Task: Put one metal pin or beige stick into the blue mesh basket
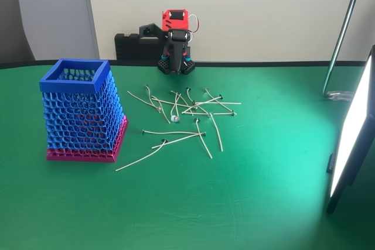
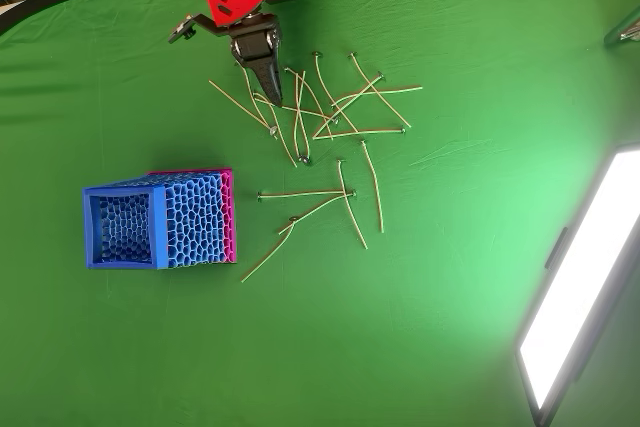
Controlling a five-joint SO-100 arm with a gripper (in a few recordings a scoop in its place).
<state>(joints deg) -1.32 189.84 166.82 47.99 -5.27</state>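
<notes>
Several thin beige sticks with small dark heads lie scattered mid-table [image 1: 187, 115] [image 2: 320, 147]. One long, gently bowed stick [image 1: 140, 158] [image 2: 268, 252] lies nearest the blue mesh basket [image 1: 75, 83] [image 2: 195, 219], which stands upright on its pink base at the left. The red and black arm is folded at the table's back edge. Its gripper [image 1: 174, 65] [image 2: 271, 92] points down at the far end of the pile, jaws nearly shut, perhaps on a thin stick. It hangs a hand's width above the sticks there and well away from the basket.
A bright light panel [image 1: 351, 139] [image 2: 580, 287] stands along the right edge. A metal stand pole [image 1: 343, 33] rises at the back right. A black box [image 1: 132, 45] sits behind the arm by the wall. Green cloth lies open in front of the sticks.
</notes>
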